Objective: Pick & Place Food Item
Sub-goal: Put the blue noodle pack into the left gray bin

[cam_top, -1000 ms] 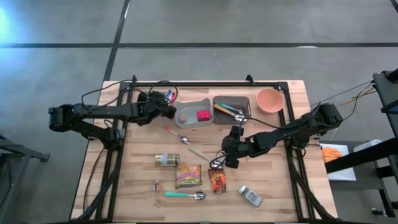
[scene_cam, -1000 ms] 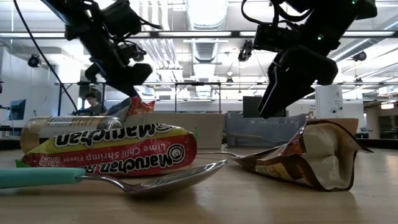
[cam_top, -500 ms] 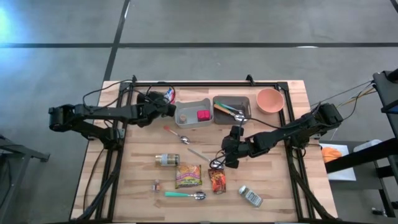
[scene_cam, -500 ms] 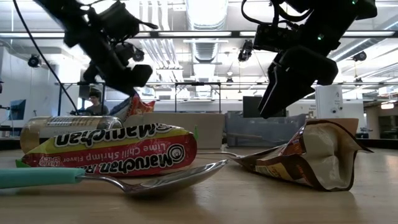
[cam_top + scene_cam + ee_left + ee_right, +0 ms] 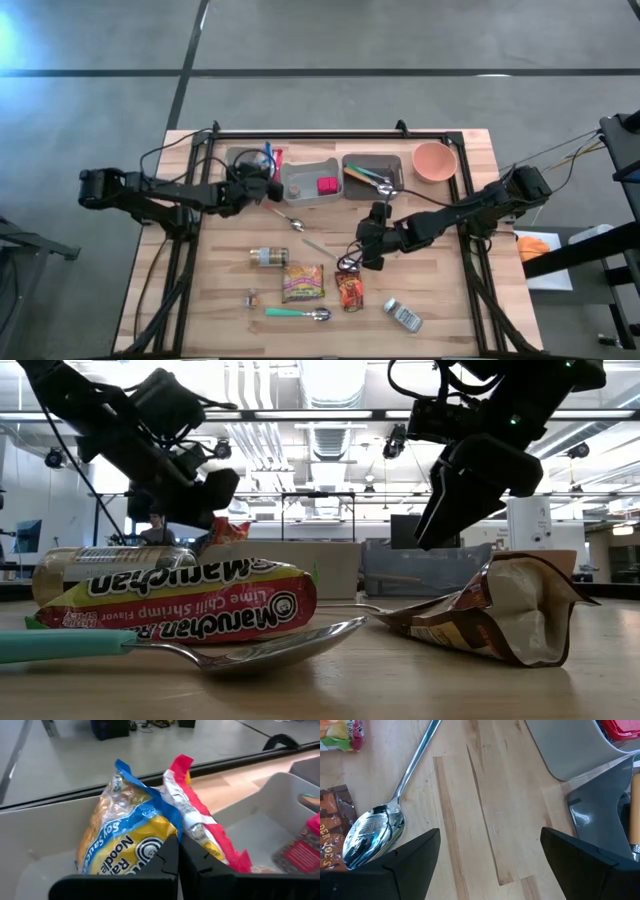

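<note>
A yellow noodle packet (image 5: 135, 835) with blue and red ends stands inside the grey bin (image 5: 238, 160) at the far left. My left gripper (image 5: 260, 183) is shut on it, reaching in from the table's left; the low view shows the packet's red end (image 5: 230, 530) below that gripper (image 5: 205, 495). My right gripper (image 5: 365, 255) hangs open over the table's middle, above a metal spoon (image 5: 372, 830), and touches nothing. My left gripper pinches the noodle packet's crumpled wrapper (image 5: 172, 832) between its two shut fingers, at the packet's side nearest the gripper. The fingers slant down from the table's left. The packet stands upright in the bin; whether its bottom rests on the bin's floor is hidden.
A second grey bin (image 5: 310, 165) holds a red item (image 5: 326, 185). Beside it are a dark tray (image 5: 372, 160) and a pink bowl (image 5: 434, 160). A jar (image 5: 268, 257), a Maruchan packet (image 5: 302, 283), a brown packet (image 5: 349, 290), a teal-handled spoon (image 5: 298, 314) and a small can (image 5: 403, 315) lie nearer.
My left gripper has sunk and drawn back toward the table's near side, rolling a little, still shut on the noodle packet. The packet has come down with it into the left bin.
</note>
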Robot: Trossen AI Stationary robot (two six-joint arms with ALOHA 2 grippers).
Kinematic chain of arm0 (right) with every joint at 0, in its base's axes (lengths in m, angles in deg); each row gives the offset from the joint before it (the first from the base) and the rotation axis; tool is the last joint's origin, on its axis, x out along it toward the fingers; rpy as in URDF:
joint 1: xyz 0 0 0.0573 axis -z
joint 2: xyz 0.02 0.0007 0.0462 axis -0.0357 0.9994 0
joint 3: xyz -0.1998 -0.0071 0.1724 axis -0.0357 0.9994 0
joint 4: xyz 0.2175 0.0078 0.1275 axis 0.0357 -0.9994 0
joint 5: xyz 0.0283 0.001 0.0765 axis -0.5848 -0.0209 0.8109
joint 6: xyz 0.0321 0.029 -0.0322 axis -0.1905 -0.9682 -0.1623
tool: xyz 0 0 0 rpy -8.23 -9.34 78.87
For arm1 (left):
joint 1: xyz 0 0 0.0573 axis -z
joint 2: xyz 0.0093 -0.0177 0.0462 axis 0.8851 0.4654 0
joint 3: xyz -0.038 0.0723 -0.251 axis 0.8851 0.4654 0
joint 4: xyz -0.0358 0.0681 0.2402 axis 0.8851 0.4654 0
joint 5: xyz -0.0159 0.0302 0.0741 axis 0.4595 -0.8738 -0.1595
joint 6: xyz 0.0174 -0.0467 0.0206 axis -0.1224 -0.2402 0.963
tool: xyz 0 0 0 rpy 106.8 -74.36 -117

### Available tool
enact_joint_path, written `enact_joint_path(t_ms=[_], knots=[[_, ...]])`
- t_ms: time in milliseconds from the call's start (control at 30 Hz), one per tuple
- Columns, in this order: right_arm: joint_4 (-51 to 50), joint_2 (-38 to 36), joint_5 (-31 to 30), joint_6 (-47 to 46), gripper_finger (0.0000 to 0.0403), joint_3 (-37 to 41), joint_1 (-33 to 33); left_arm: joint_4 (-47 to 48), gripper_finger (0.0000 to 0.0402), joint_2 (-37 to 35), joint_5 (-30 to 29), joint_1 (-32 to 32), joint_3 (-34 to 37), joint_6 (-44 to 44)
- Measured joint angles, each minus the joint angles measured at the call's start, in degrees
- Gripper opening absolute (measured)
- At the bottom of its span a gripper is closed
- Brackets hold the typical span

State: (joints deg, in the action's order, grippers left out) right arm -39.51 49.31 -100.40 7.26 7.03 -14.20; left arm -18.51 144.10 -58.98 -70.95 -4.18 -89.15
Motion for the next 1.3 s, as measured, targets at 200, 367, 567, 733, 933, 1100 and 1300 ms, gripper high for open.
enact_joint_path(t_ms=[200,367,567,733,933,1100,1300], knots=[[0.18,0.0,0.0,-0.09,0.0343,0.0,0.8,1.08,0.0,-0.02,-0.02,2.18,-1.06,-0.38],[0.38,0.0,0.0,-0.22,0.0343,0.0,0.78,4.34,0.0,-0.04,-0.04,2.38,-3.18,-0.39],[0.49,0.0,0.02,-0.24,0.0343,0.0,0.78,8.54,0.0,-0.04,-0.38,2.44,-4.64,-0.56],[0.53,0.0,0.02,-0.22,0.0343,0.0,0.78,10.36,0.0,-0.04,-0.08,2.8,-4.64,-2.62],[1.35,0.0,0.06,-0.22,0.0343,0.56,0.78,11.85,0.0,-0.09,0.89,3.01,-5.15,-3.35],[1.55,0.0,0.21,-0.22,0.0343,0.83,0.78,15.7,0.0011,-1.14,1.05,3.01,-7.22,-3.43],[1.95,0.0,1.62,-0.07,0.0343,0.87,0.96,24.53,0.0075,-3.06,1.29,2.99,-9.5,-7.07]])
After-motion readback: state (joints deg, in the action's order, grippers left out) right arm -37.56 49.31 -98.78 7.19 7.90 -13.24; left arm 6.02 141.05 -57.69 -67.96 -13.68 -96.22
